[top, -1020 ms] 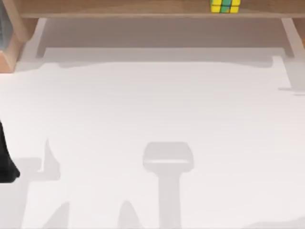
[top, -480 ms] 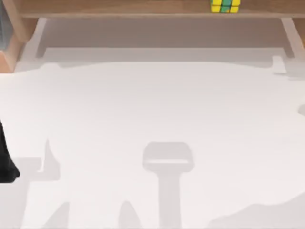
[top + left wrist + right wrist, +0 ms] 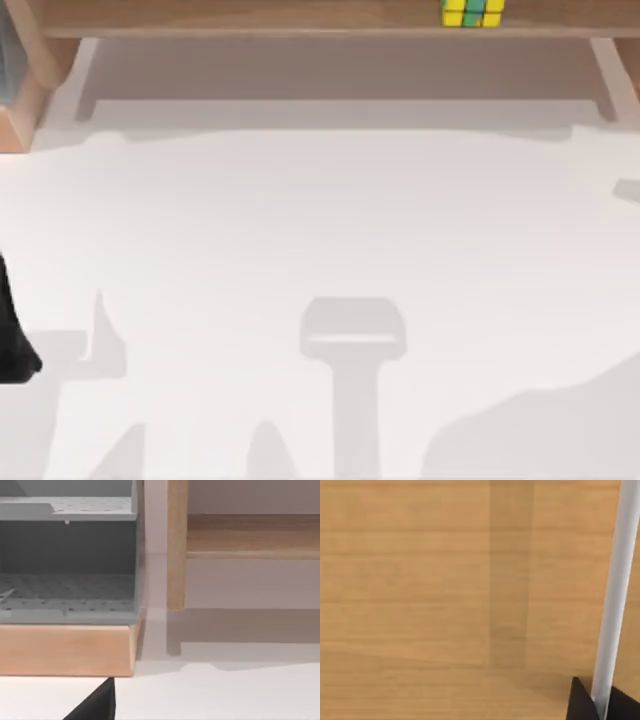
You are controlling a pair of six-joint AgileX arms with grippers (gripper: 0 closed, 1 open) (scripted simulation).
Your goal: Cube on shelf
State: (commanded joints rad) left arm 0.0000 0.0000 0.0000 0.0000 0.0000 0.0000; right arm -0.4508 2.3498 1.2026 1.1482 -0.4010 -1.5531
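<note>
At one o'clock, cube (image 3: 473, 12) rests on shelf (image 3: 250, 18).
Placement judged complete; remaining step is retreat to park. Left arm (image 3: 12, 330) idles at nine o'clock; tool state cannot be told.

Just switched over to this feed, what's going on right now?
The cube already sits on the shelf, right of its middle, with nothing gripping it. The left arm is parked at the table's left edge. The right wrist view looks at wood grain close up. The placing looks done.
</note>
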